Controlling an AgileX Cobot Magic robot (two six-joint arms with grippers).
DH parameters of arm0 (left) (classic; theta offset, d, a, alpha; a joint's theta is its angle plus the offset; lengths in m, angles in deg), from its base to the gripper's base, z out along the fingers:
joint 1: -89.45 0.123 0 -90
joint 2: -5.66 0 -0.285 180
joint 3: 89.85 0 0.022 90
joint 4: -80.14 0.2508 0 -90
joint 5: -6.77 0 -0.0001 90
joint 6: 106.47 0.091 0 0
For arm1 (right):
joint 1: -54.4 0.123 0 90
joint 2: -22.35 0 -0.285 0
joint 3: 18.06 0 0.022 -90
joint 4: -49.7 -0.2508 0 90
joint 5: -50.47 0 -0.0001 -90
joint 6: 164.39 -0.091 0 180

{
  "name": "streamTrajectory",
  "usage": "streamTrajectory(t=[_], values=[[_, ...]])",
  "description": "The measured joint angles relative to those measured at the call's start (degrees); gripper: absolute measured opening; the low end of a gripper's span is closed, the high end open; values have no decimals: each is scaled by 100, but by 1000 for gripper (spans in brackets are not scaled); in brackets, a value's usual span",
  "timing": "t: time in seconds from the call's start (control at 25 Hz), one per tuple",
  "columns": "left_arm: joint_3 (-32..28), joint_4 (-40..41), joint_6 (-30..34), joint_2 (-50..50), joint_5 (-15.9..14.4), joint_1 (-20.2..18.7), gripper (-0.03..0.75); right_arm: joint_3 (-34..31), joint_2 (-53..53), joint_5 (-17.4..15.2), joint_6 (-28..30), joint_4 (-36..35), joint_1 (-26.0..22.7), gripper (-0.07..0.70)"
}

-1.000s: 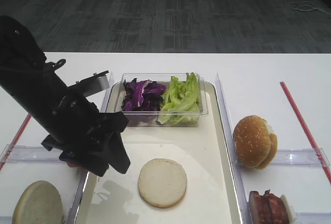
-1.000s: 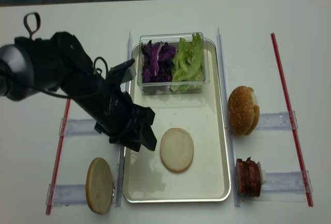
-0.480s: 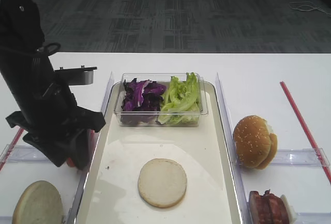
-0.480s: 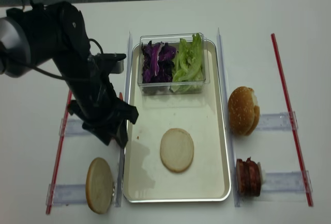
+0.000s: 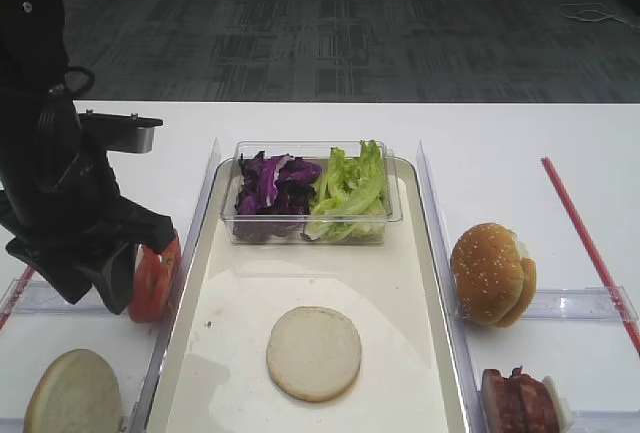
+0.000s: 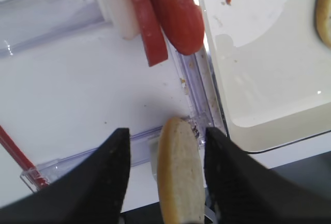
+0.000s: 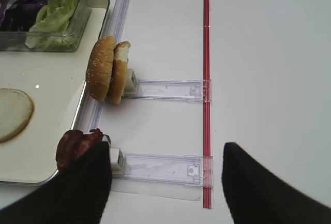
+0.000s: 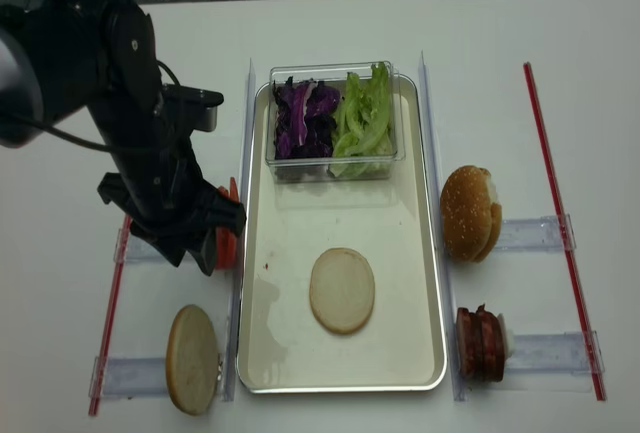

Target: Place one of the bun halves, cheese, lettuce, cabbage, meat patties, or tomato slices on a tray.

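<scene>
1. Tomato slices [image 5: 152, 281]: thin red rounds standing on edge in a clear holder [image 5: 60, 298], just beside the left rim of the tray [image 5: 330, 263], at about 9 o'clock from the tray's middle in the overhead view. Not yet on the tray.
2. Handling, as a judgement: light, soft, wet-skinned, so probably slippery and easy to bruise or tear. Likely to flop once lifted flat. Best pinched across the two flat faces near the upper edge, one slice or the outermost pair, with gentle pressure only. Worth avoiding a squeeze across the rim, where the flesh would fold.
3. Left gripper [image 6: 165, 133]: jaws apart and clamped on nothing, hanging above the table at about 9 o'clock from the slices in the front view. In its own wrist view, slices at 12 o'clock and ahead of the fingertips, not between them.
4. Upright bun half [image 5: 70, 393] at 6 o'clock from that gripper. Seen between the fingers in the wrist view, but resting lower in its own holder and apparently not gripped.
5. On the tray: one flat bun half [image 5: 313, 353] toward 6 o'clock, and a clear tub [image 5: 310, 193] of cabbage and lettuce at 12 o'clock. Bare surface between them.
6. Right gripper [image 7: 165, 193]: fingers wide apart, empty, well apart from the tomatoes. Meat patties [image 7: 77, 146] close by at its 10 o'clock.
</scene>
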Motion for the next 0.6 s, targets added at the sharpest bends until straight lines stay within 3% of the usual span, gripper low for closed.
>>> streamTrajectory(t=[0.28,0.6], values=[[0,199,65,0,-11,50,348,0,0,0,0,0,0,469],[0,265,171,0,-11,667,348,0,0,0,0,0,0,469]])
